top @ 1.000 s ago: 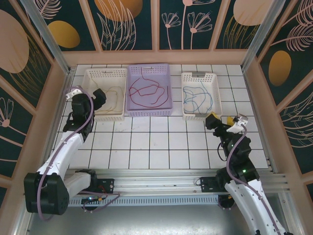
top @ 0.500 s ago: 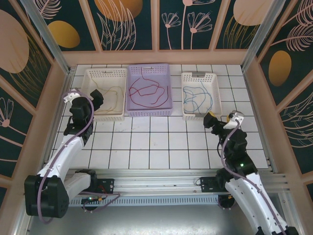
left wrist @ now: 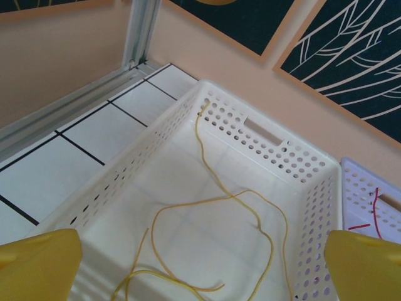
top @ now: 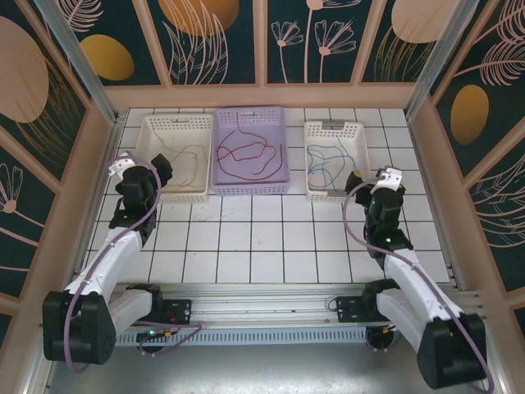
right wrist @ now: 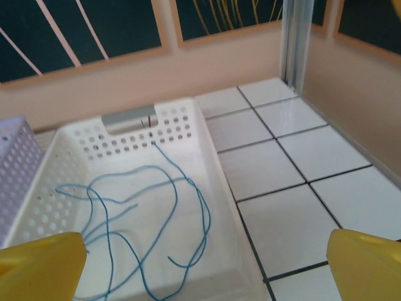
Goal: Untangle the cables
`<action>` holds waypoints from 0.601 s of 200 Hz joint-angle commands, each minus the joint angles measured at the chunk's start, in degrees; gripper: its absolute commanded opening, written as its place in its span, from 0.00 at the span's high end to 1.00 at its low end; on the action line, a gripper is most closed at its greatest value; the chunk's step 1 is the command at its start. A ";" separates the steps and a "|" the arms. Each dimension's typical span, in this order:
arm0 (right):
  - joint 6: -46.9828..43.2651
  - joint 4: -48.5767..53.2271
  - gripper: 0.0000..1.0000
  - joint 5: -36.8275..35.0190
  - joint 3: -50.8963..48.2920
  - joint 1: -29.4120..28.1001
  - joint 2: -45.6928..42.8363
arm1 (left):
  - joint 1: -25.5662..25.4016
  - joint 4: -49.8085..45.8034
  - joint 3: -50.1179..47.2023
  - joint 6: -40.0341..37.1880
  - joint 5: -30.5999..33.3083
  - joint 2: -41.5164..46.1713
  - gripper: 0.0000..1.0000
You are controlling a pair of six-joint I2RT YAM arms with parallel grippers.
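Top external: tiled table (top: 246,238), patterned walls (top: 344,41).

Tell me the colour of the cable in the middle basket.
Red; the cable shows best in the top external view.

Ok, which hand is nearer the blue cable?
Right. The right hand hangs at the near corner of the right basket holding the blue cable; the left hand is over the left basket with the yellow cable.

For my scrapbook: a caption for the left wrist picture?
Yellow cable loose in white basket, open left end effector above.
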State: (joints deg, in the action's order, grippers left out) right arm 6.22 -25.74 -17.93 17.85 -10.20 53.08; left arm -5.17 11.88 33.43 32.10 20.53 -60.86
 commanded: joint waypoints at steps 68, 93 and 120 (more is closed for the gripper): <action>-5.53 -40.21 0.01 5.57 -8.20 5.44 22.50 | -0.54 5.20 -2.74 -3.97 3.20 -1.68 0.02; -8.62 -37.28 0.01 15.77 -4.90 7.33 25.35 | -0.53 6.04 -3.36 -4.31 2.94 -2.03 0.02; -9.55 -44.95 0.01 16.69 -6.16 8.09 30.06 | -0.54 6.56 -3.98 -4.93 2.19 -2.53 0.02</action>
State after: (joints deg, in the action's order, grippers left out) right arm -1.04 -60.36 -6.17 12.27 -2.68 79.70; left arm -5.37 15.55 30.46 28.71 22.59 -62.76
